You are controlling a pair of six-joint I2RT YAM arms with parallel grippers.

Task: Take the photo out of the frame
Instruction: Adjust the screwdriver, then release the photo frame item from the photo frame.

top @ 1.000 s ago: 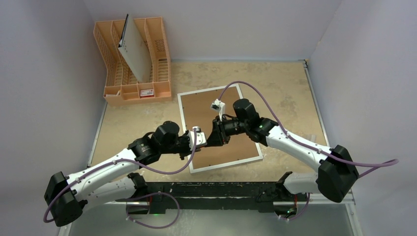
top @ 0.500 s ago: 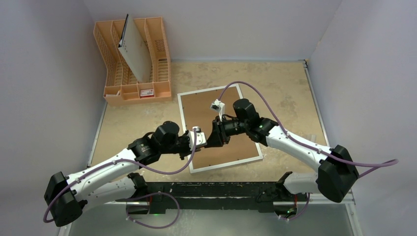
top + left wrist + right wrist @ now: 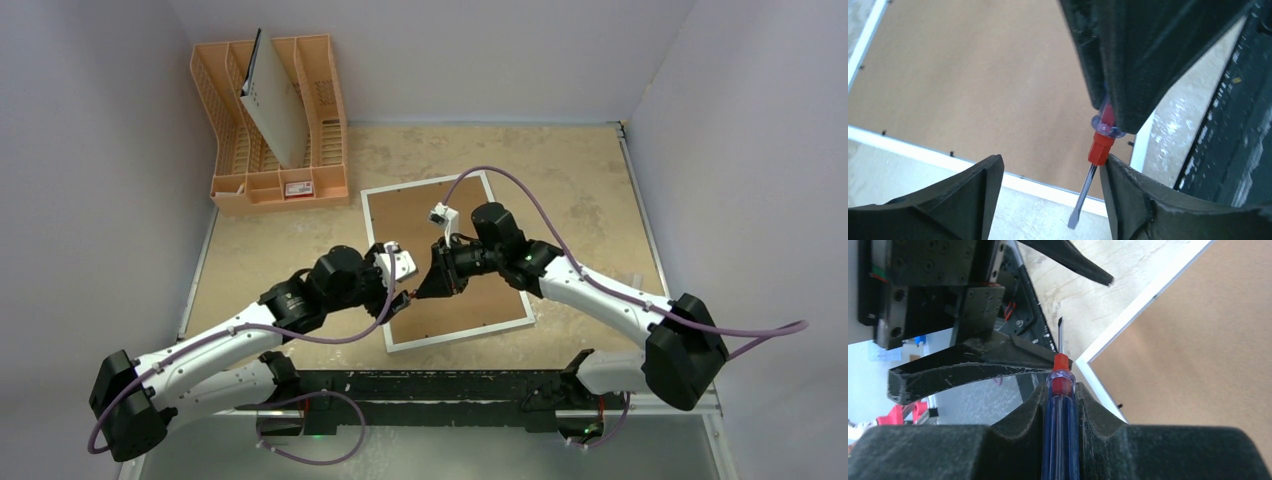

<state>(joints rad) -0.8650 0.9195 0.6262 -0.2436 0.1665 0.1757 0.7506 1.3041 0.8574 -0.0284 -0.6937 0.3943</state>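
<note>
Both arms share one build: the left arm [image 3: 215, 345] and the right arm [image 3: 600, 295] have smooth white shells between bulky, rounded black joints, and a purple cable [image 3: 488, 168] loops loosely along each. A small white camera block [image 3: 440, 214] sits at each wrist. The left gripper [image 3: 1050, 165] has matte black fingers [image 3: 958, 200], rough-grained and tapering. Its black housing [image 3: 923, 270] shows rows of small screw holes and what looks like a thin red wire [image 3: 1008, 310]. A tiny green light [image 3: 527, 258] glows on the right forearm
</note>
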